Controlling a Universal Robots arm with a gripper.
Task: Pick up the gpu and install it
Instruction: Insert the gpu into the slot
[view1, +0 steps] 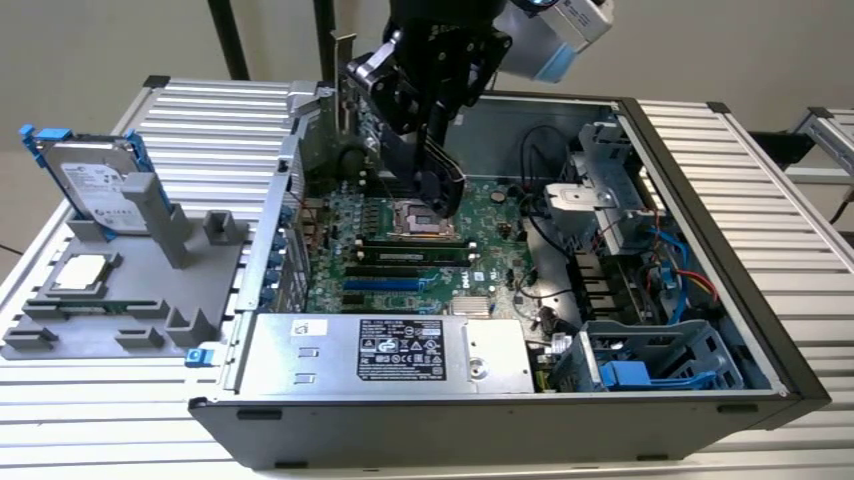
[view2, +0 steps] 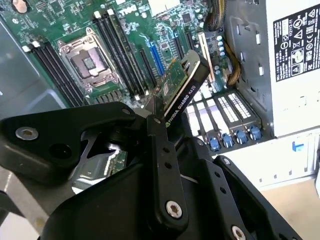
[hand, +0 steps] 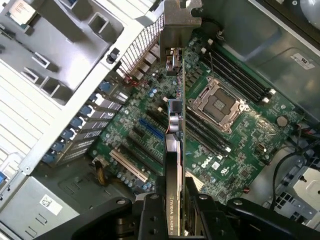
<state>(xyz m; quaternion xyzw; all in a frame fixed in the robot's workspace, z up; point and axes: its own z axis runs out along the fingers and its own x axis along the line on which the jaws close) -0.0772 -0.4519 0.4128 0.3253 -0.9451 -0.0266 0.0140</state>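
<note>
One card is in hand, and you should watch how it goes down. At the exterior view's left, a grey moulded fixture tray (view1: 160, 300) carries a silver hard drive (view1: 96, 185) with blue clips, standing on edge, and a small square processor chip (view1: 83, 272) lying flat; neither concerns you. Moving right, the open steel case (view1: 721, 260) rests on the ribbed metal table (view1: 754, 170) with its green motherboard (view1: 387, 265) exposed. Above that board hangs the gpu (hand: 174, 150), a thin green card with a glossy black shroud and a silver bracket (hand: 181, 20) at its far end. It is held on edge and sits in no slot. The gripper (hand: 175, 202) is clamped on it, one black finger on each side. You run three risks, in my judgement. The bracket may catch the perforated rear frame (hand: 140, 45). The card's lower edge may miss the expansion slots (hand: 151, 128) and scrape board components. The open processor socket (hand: 219, 104) lies just beside the card's line and is delicate. The smooth shroud may also slip in a narrow grip. Further right, loose cables (view1: 681, 280) lie well apart from the card.
</note>
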